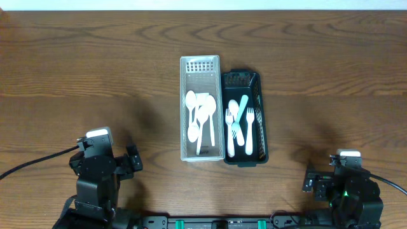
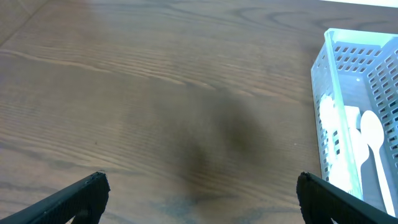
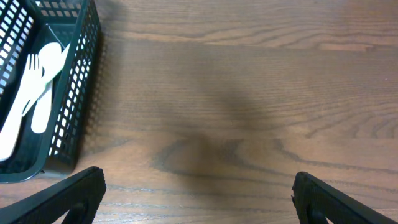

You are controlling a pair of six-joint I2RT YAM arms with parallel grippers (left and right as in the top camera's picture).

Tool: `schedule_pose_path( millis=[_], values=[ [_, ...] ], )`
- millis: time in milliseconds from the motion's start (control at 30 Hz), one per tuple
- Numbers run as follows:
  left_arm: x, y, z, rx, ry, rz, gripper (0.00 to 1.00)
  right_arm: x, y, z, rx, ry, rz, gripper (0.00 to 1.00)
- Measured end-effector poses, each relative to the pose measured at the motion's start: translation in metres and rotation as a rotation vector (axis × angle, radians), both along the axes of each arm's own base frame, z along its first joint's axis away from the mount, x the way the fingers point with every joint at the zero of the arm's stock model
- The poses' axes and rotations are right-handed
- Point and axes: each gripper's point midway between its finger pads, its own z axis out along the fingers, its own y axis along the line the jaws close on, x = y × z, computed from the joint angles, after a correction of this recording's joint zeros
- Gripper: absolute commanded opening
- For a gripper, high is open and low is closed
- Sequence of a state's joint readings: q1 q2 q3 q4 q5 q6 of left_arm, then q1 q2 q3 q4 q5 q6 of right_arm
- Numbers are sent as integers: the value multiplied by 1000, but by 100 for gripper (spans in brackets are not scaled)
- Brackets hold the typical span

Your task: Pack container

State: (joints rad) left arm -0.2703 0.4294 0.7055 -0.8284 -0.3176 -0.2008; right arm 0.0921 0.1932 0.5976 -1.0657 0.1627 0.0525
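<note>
A white slotted basket stands at the table's middle and holds several white plastic spoons. Right beside it, touching, a black slotted basket holds several white forks and one light blue utensil. My left gripper is open and empty over bare wood, left of the white basket. My right gripper is open and empty over bare wood, right of the black basket. Both arms sit near the front edge, the left one and the right one.
The wooden table carries only the two baskets. Cables run from both wrists out to the sides.
</note>
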Motion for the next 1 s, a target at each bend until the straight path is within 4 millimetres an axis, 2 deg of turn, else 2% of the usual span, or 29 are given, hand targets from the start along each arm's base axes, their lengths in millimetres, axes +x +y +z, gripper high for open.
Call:
schedule_pose_path(
  millis=[233, 467, 767, 933, 1000],
  values=[
    [0, 0, 0, 0, 0, 0, 98, 0, 1, 1, 1, -9, 6, 99],
    [0, 0, 0, 0, 1, 0, 98, -6, 4, 16, 26, -169, 27, 99],
    [0, 0, -1, 1, 3, 0, 98, 63, 22, 21, 70, -458, 85, 99],
    [0, 0, -2, 1, 5, 0, 98, 84, 27, 12, 81, -588, 101, 99],
    [0, 0, -2, 2, 6, 0, 98, 88, 27, -2, 71, -586, 106, 99]
  ],
)
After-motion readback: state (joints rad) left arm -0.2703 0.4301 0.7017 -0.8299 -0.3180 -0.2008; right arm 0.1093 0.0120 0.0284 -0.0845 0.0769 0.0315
